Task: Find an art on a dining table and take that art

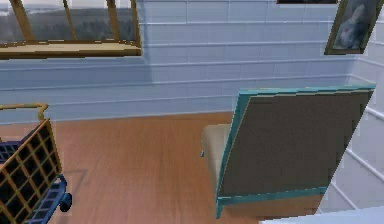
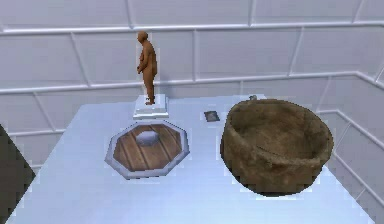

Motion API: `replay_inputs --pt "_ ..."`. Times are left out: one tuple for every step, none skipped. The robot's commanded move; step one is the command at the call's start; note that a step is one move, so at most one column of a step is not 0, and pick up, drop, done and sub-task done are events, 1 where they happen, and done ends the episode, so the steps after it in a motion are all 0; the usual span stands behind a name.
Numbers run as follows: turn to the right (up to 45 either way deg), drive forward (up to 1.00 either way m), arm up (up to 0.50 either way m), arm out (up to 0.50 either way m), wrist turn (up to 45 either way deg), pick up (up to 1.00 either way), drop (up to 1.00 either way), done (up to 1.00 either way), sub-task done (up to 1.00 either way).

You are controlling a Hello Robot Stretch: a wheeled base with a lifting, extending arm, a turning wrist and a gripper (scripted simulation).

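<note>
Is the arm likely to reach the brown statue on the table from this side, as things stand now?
Probably yes. The statue stands far back on the table. Before it lies only a flat octagonal tray, and the tall brown bowl sits apart to the right.

Robot base sits side-on to table (image 2: 70, 195), w/ arm side facing it & front facing wall (image 1: 200, 60).
</note>
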Motion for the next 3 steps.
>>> replay_inputs --pt "0.0 0.00 0.38 0.00 0.0 0.00 0.00 0.00 0.00" --pt "0.0 0.00 0.00 0.44 0.0 0.00 0.00 0.00 0.00" --pt "0.0 0.00 0.00 0.00 45.0 0.00 0.00 0.00 0.00"
